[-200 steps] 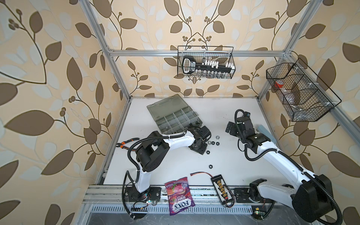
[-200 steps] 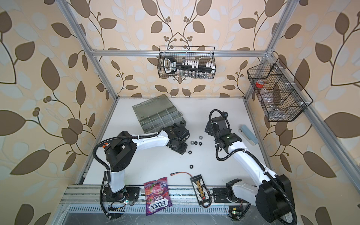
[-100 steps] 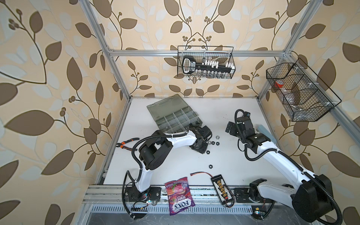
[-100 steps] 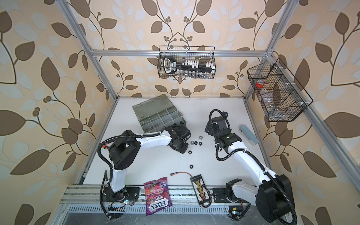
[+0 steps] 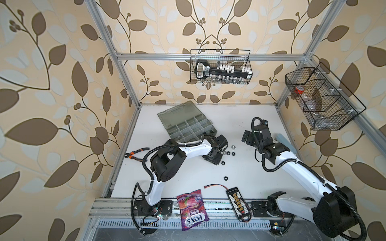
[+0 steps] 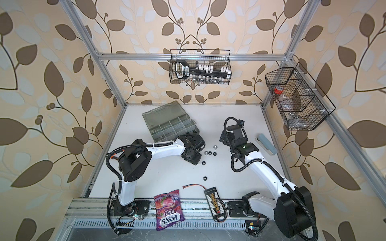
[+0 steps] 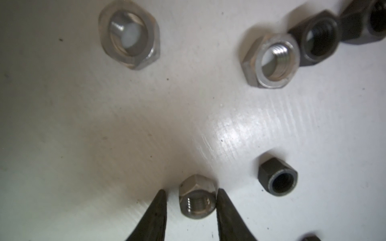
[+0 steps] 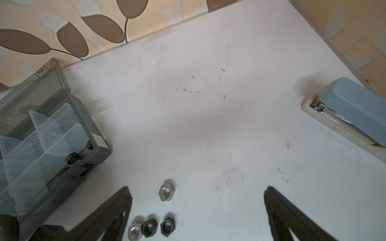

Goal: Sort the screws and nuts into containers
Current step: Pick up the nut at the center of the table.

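Your left gripper (image 7: pixel 191 205) has drawn its black fingers in around a small silver hexagonal metal nut (image 7: pixel 197 198) lying on the white table (image 7: pixel 104 125). One finger touches a flat and a sliver of table shows beside the other, so the nut is bracketed, not yet pinched. The pick looks nearly made; next comes the lift to the grey-green translucent plastic organizer case (image 5: pixel 177 113) just beside, its compartments (image 5: pixel 189 130) uncovered. Your right gripper (image 8: pixel 197 191) hovers spread wide, holding nothing, near the other nuts (image 8: pixel 167 193)
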You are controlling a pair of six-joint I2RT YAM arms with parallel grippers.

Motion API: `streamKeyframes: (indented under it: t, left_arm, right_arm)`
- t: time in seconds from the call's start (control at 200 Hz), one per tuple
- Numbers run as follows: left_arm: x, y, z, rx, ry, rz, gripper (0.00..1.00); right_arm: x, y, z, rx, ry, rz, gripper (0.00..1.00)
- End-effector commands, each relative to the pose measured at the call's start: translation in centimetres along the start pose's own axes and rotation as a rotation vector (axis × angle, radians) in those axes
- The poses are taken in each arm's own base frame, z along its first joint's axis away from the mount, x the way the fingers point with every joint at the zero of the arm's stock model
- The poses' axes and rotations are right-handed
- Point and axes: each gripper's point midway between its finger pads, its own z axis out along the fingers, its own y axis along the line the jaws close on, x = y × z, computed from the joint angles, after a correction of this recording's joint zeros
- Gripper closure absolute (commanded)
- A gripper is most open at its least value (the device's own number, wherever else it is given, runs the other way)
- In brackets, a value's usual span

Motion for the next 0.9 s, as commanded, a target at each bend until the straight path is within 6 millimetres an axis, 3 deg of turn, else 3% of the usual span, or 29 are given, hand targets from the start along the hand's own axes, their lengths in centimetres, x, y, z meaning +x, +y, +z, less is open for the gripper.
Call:
streamKeyframes:
  t: [0.0, 0.415, 0.535, 0.895]
  left_arm:
    - [0.8, 0.2, 0.5, -0.042, 0.041, 0.005, 0.61]
    - [1.5, 0.4, 1.2, -0.113, 0.076, 0.048, 0.68]
    - [1.4, 0.3, 1.2, -0.119, 0.073, 0.052, 0.74]
    - [0.5, 0.7, -0.1, -0.139, 0.019, 0.041, 0.84]
  right_arm:
    - [0.7, -0.9, 0.4, 0.037, 0.017, -0.003, 0.0]
    - [0.5, -0.8, 0.5, 0.036, 0.013, -0.003, 0.0]
    - [0.5, -0.9, 0.5, 0.037, 0.014, -0.002, 0.0]
    - [0.4, -0.9, 0.4, 0.036, 0.011, -0.001, 0.0]
